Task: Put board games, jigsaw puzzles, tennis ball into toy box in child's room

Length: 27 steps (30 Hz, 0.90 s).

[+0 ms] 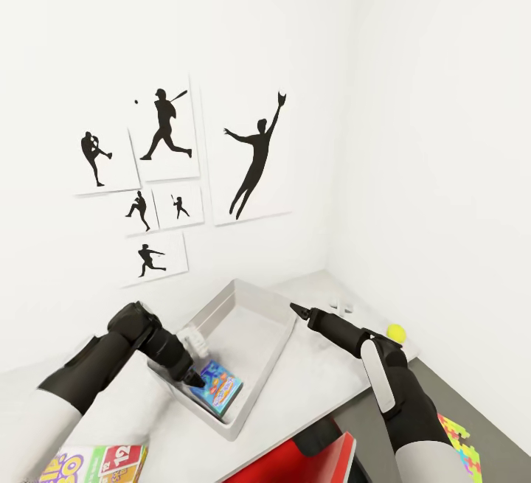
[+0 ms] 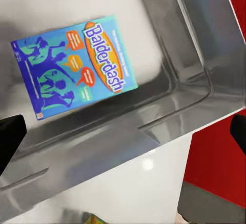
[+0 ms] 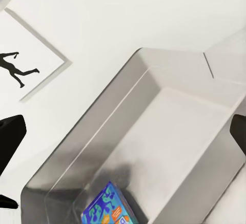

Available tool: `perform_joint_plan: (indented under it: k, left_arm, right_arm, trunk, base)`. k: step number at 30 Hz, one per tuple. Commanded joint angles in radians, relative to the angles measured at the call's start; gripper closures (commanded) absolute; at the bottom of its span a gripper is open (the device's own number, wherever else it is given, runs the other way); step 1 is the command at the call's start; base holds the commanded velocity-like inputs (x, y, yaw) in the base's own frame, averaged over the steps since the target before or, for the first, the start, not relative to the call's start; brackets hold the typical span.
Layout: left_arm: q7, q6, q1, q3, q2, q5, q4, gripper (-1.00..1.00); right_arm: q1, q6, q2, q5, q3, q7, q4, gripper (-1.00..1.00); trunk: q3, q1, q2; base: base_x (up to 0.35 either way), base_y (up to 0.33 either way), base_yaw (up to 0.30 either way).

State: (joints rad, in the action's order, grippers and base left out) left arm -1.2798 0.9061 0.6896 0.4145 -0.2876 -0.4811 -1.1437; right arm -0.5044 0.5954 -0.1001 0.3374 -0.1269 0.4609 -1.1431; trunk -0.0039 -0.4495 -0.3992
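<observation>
The toy box [image 1: 247, 299], a grey open tray, sits on the pale table [image 1: 317, 387]. A blue board game [image 1: 217, 387] printed "Balderdash" [image 2: 77, 67] lies flat in its near corner. My left gripper [image 1: 198, 378] hangs open just above that game, its fingers [image 2: 10, 137] spread wide and apart from it. To the right of the box, over the table, my right gripper [image 1: 295, 309] is open and holds nothing. The SKIP-BO board game [image 1: 96, 464] lies on the table at the near left. A yellow tennis ball [image 1: 397, 333] rests by the right wall. One colourful jigsaw puzzle [image 1: 461, 446] lies on the lower dark section.
A red chair [image 1: 310, 461] stands against the table's near edge, below the box. Two small white objects [image 1: 341, 307] sit near the far corner. Baseball silhouette pictures [image 1: 169, 173] hang on the wall behind. White walls close in the table at the back and right.
</observation>
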Motion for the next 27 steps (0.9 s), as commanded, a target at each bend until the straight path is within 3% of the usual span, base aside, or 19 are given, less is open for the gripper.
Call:
perform_joint_plan:
  k: [1,3,7,13,14,19,20,22,23,25,26,27]
  left_arm:
    - [-0.032,0.008,0.001,-0.023,-0.005,-0.009,-0.015,-1.0]
    - [-0.059,0.008,0.001,-0.048,-0.009,-0.01,-0.028,-1.0]
    - [-0.138,0.007,0.001,-0.145,-0.03,-0.009,-0.07,-1.0]
    - [-0.193,0.002,0.0,-0.259,-0.041,-0.003,-0.083,-1.0]
    - [-0.214,0.0,0.0,-0.297,-0.042,-0.001,-0.084,-1.0]
    - [-0.287,-0.003,-0.002,-0.417,-0.046,0.003,-0.086,-1.0]
    - [-0.291,-0.005,-0.003,-0.475,-0.048,0.006,-0.085,-1.0]
    - [-0.291,-0.006,-0.004,-0.538,-0.05,0.008,-0.085,-1.0]
    - [-0.291,-0.006,-0.006,-0.603,-0.051,0.009,-0.084,-1.0]
    - [-0.291,-0.007,-0.008,-0.669,-0.052,0.01,-0.081,-1.0]
    - [-0.291,-0.007,-0.01,-0.734,-0.052,0.014,-0.078,-1.0]
    - [-0.291,-0.007,-0.011,-0.766,-0.052,0.018,-0.076,-1.0]
  right_arm:
    - [0.0,0.008,-0.001,0.005,-0.003,0.002,0.0,-1.0]
    - [0.0,0.008,-0.001,0.005,-0.003,0.002,0.0,-1.0]
    - [-0.001,0.008,-0.001,0.005,-0.003,0.002,0.0,-1.0]
    - [-0.001,0.008,-0.001,0.005,-0.003,0.002,0.0,-1.0]
    - [0.0,0.008,-0.001,0.005,-0.003,0.002,-0.001,-1.0]
    - [0.0,0.009,-0.001,0.005,-0.003,0.003,-0.001,-1.0]
    - [0.0,0.009,-0.001,0.005,-0.003,0.004,-0.001,-1.0]
    - [0.0,0.009,-0.001,0.005,-0.003,0.004,-0.001,-1.0]
    - [0.0,0.009,-0.001,0.005,-0.003,0.004,-0.001,-1.0]
    - [0.0,0.009,-0.001,0.005,-0.003,0.004,-0.001,-1.0]
    - [0.0,0.009,-0.001,0.005,-0.003,0.004,-0.001,-1.0]
    - [0.0,0.009,-0.001,0.005,-0.003,0.004,-0.001,-1.0]
  trunk:
    - [-0.001,0.0,-0.001]
    - [-0.001,0.0,-0.001]
    - [-0.001,0.0,-0.001]
    - [-0.001,0.0,-0.001]
    - [-0.001,0.0,-0.001]
    - [-0.001,0.0,-0.001]
    - [-0.001,0.0,-0.001]
    - [-0.001,0.0,-0.001]
    - [-0.001,0.0,-0.001]
    - [-0.001,0.0,-0.001]
    - [-0.001,0.0,-0.001]
    - [-0.001,0.0,-0.001]
  base:
    - [0.0,0.0,0.0]
    - [0.0,0.0,0.0]
    - [0.0,0.0,0.0]
    - [0.0,0.0,0.0]
    - [0.0,0.0,0.0]
    - [0.0,0.0,0.0]
    - [0.0,0.0,0.0]
    - [0.0,0.0,0.0]
    - [0.0,0.0,0.0]
    - [0.0,0.0,0.0]
    - [0.0,0.0,0.0]
    - [0.0,0.0,0.0]
